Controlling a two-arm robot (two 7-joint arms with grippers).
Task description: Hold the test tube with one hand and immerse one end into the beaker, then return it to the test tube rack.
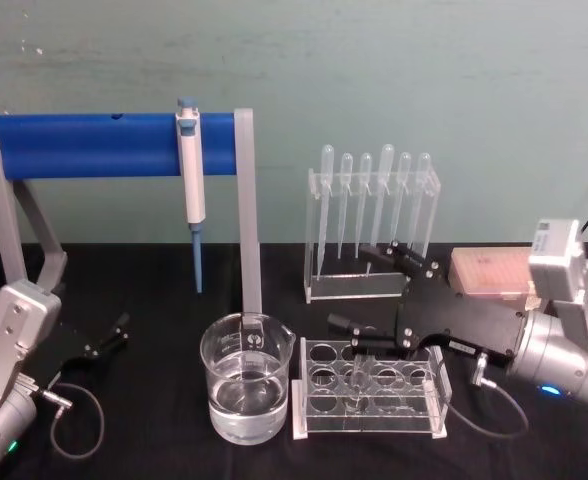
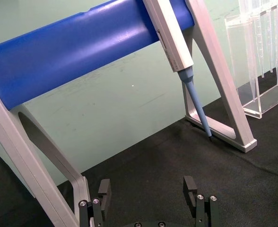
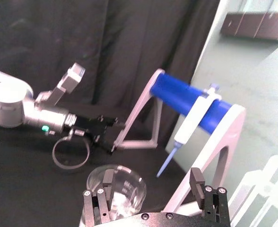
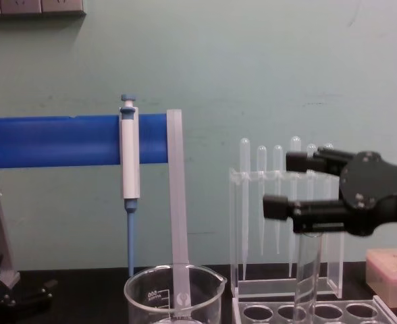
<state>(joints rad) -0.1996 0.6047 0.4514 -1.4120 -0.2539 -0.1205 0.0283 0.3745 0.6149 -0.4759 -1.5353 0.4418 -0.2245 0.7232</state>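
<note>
- Right gripper (image 1: pixel 366 292) hovered above the rack (image 1: pixel 369 404), jaws spread, gripping nothing.
- Test tube (image 4: pixel 306 277) stood in the rack beside the beaker (image 1: pixel 246 376), near the tabletop's front edge.
- An off-centre closure could tip it.
- Left gripper (image 1: pixel 114 332) idled, jaws spread.

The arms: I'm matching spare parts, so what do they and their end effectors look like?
Both arms have silver cylindrical wrists with boxy grey camera housings on top. Each end effector is black with two fingers, the left and the right. The left wrist has a green light, the right wrist a blue one. A thin grey cable loops from each wrist.
</note>
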